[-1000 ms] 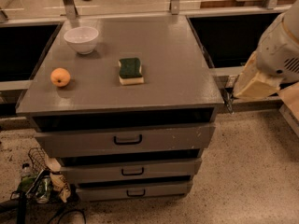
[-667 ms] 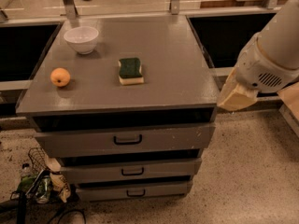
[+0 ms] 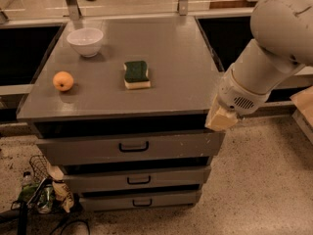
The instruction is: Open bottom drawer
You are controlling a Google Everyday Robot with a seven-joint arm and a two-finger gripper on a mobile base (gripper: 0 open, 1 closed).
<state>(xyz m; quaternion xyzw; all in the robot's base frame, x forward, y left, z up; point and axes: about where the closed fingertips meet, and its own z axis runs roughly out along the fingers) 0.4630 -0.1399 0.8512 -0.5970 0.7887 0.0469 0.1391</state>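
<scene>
Gripper (image 3: pixel 221 119) hangs at the cabinet's (image 3: pixel 176 58) front right corner, level with the top drawer's (image 3: pixel 88 151) upper edge; open or closed, I can't tell. The bottom drawer (image 3: pixel 171 199) sits well below and left of it, shut, its small black handle (image 3: pixel 142 202) untouched. Up left: sponge (image 3: pixel 136 74), orange (image 3: pixel 63 81), white bowl (image 3: pixel 85 41).

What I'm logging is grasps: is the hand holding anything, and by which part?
Nothing visible: the hand hangs by the cabinet's front corner, well above the bottom drawer.
</scene>
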